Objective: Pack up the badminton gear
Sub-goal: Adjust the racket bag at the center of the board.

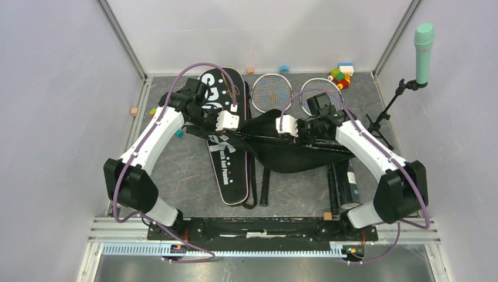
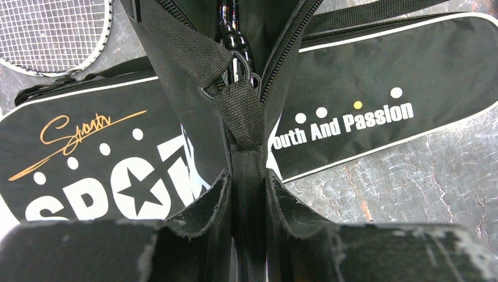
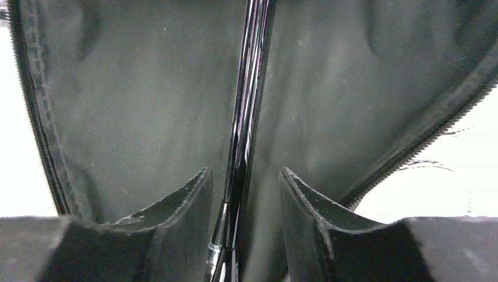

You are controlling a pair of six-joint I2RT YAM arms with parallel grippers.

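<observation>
1. Tan block [image 1: 134,111]: at the far left edge of the table [image 1: 188,170].
2. SPORT bag [image 1: 230,170]: black, white-lettered, flat on the table left of centre. It lies lengthwise, its wide end toward the back wall.
3. Left gripper [image 1: 228,121]: over the SPORT bag. The wrist view shows it pinched tight on the strap [image 2: 244,111], black webbing hanging from the second bag.
4. Second bag [image 1: 293,155]: black and unzipped, raised off the table and slung between the two grippers. It sags at the middle, and no lettering is legible on it.
5. First racket [image 1: 271,92]: oval head flat on the table behind the raised bag.
6. Right gripper [image 3: 245,170]: inside the mouth of the second bag, its fingers narrowly apart.
7. Bundle of thin poles: glossy black, running between those fingers and close to one pad. Whether it touches that pad cannot be told, and a gap shows on the other side.
8. Second racket [image 1: 320,94]: head just right of the first, partly covered by the right arm.
9. Black tube [image 1: 350,187]: on the table at near right, partly hidden by the right arm.
10. Toy blocks [image 1: 342,73]: coloured cluster at the back right.
11. Microphone [image 1: 424,41]: mint green, upright on a black stand at far right.
</observation>
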